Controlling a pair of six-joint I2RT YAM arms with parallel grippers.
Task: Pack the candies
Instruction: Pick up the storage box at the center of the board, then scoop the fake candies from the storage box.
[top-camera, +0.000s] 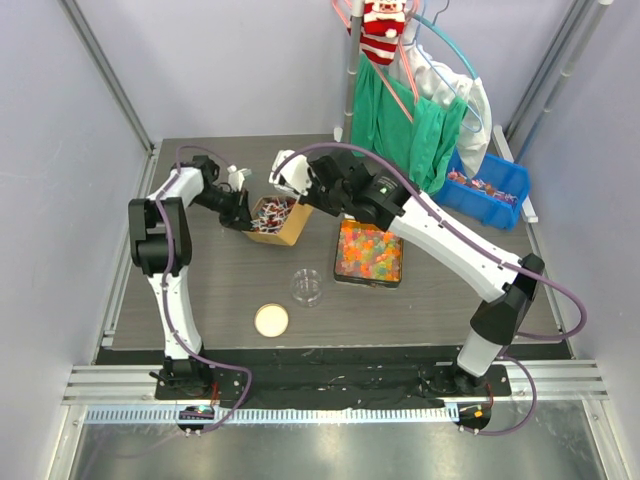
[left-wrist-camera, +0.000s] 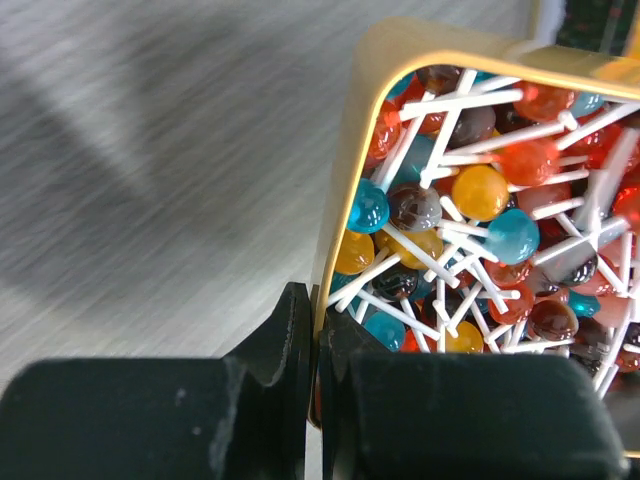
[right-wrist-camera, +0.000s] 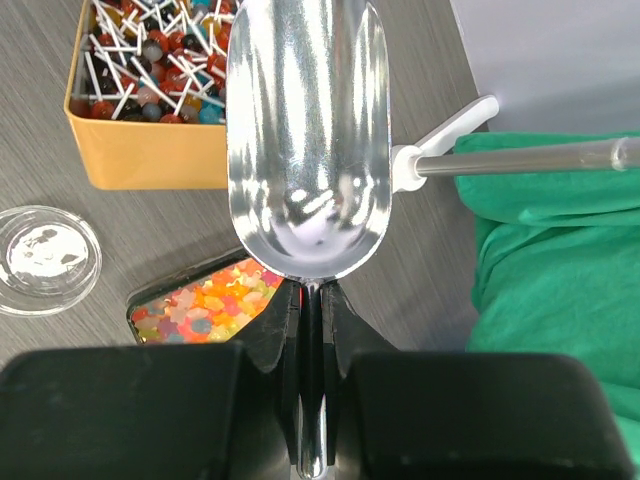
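Left gripper (left-wrist-camera: 314, 350): clamped on the near wall of the yellow box (left-wrist-camera: 350, 170), 1 finger outside, 1 inside, beside a rounded corner. Right gripper (right-wrist-camera: 312, 300): closed on the handle of a metal scoop (right-wrist-camera: 305, 130).

Candies (left-wrist-camera: 480, 192): ball-shaped sweets on thin white sticks, glossy and partly translucent. Colours seen: red, orange, amber, teal-blue, dark brown. They lie in a loose tangle, sticks crossing in all directions, and fill the box close to its rim. All visible pieces are inside the box.

Box stands on the grey table (top-camera: 220, 290), between the 2 wrists in the top view.

Scoop: shiny, bowl empty, held above the table with its tip near the box's right edge; whether it overlaps the rim I cannot tell.

Beside the box, toward the right arm: a dark tray (top-camera: 370, 253) of orange, yellow and green jelly pieces. Nearer the bases: 1 clear round dish (top-camera: 306, 287) and 1 cream disc (top-camera: 271, 320), apart from each other.

Far right: blue bin (top-camera: 500, 210) with small mixed-colour pieces, too small to identify. Green cloth (top-camera: 420, 130) hangs behind.
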